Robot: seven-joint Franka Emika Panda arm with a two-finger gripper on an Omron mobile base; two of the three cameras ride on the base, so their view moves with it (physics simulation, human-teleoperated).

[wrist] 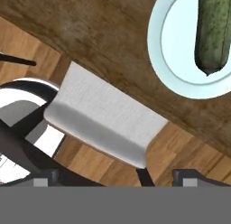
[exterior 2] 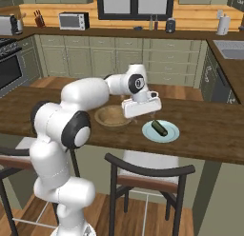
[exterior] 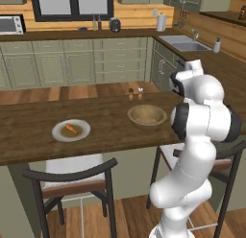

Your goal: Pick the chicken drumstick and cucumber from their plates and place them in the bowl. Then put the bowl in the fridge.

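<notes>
The orange-brown chicken drumstick lies on a pale plate at the left of the wooden counter. A wide wooden bowl stands empty at the counter's middle. To its right the dark green cucumber lies on a pale blue plate. My gripper hangs open above the counter's front edge, between the bowl and the cucumber's plate, holding nothing. In the hand view the cucumber sits at the top right, off to one side of the fingertips. The fridge is out of view.
Two dark-framed chairs with white seats stand in front of the counter. Two small shakers stand at the counter's far edge. Green cabinets, a sink and a microwave line the back walls.
</notes>
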